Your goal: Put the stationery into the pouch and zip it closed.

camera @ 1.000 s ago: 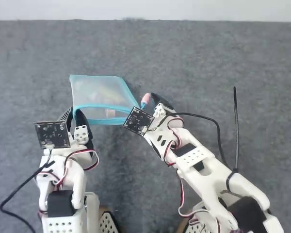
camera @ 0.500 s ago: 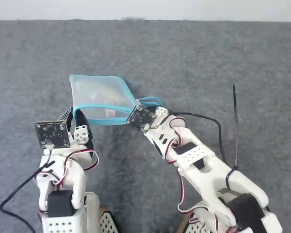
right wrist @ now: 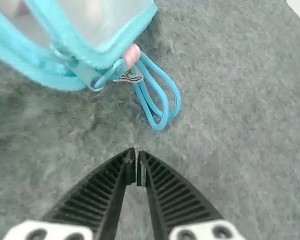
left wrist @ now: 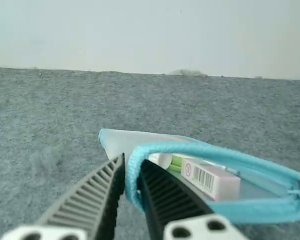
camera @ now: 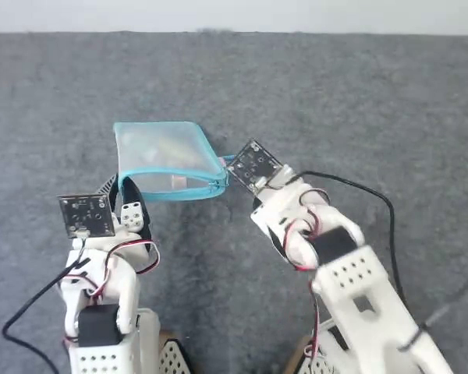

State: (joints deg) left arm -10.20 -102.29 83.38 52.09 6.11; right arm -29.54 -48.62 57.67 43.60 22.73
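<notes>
Teal-rimmed pouch (left wrist: pixel 210 148) in left hand (left wrist: pixel 132 169)

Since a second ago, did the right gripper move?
Yes. The right gripper swung to the right, from over the pouch's near corner to beside its zipper end.

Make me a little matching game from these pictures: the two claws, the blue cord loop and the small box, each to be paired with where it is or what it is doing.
Things:
1. left gripper
2. right gripper
3. blue cord loop
4. pink-and-white box

Places or states:
A. inside the pouch
B. lying on the grey mat by the pouch's corner
C. shut on the pouch's blue rim
D. shut, holding nothing

Pairs: 1-C, 2-D, 3-B, 4-A
</notes>
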